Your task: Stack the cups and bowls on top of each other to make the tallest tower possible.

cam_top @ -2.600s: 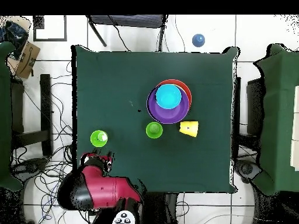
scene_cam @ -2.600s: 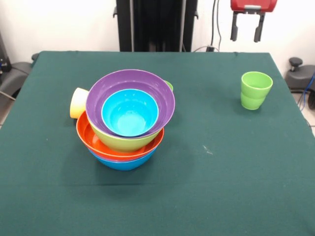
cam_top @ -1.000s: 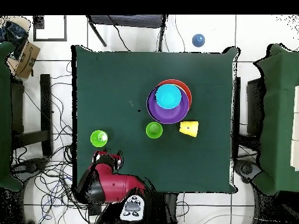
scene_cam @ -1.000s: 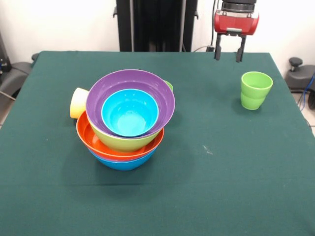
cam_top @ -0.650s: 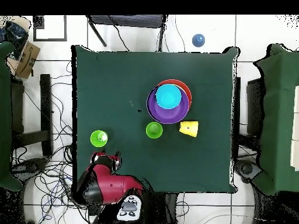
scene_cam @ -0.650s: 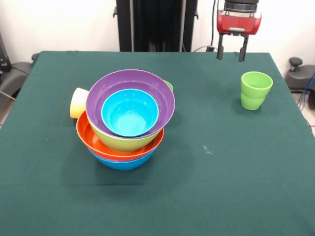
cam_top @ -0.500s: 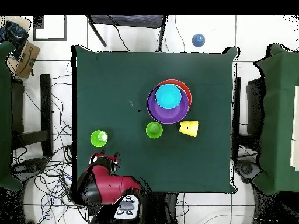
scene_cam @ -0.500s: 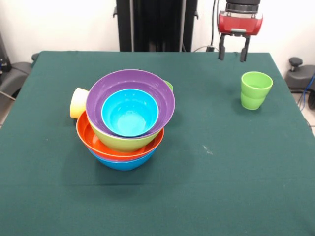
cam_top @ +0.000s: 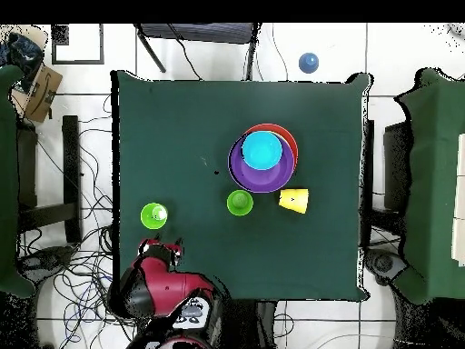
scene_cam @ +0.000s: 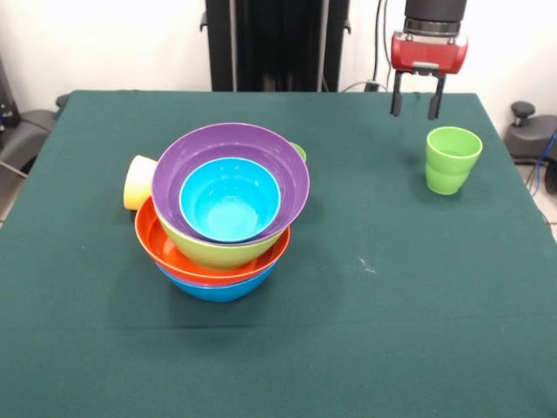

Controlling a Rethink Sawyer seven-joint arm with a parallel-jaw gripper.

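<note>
Left of centre on the green-clothed desk (scene_cam: 365, 331), the tower (scene_cam: 222, 213) is partly built: five glossy round bowls are nested, cyan inside purple, lime, orange and blue. Three smooth tapered cups are left: the pale yellow cup (scene_cam: 137, 182) lies tipped against the stack, a green cup is just behind it, and the light green cup (scene_cam: 452, 159) stands upright at right. Above it at upper right, the tool (scene_cam: 417, 109) is held open and empty.
</note>
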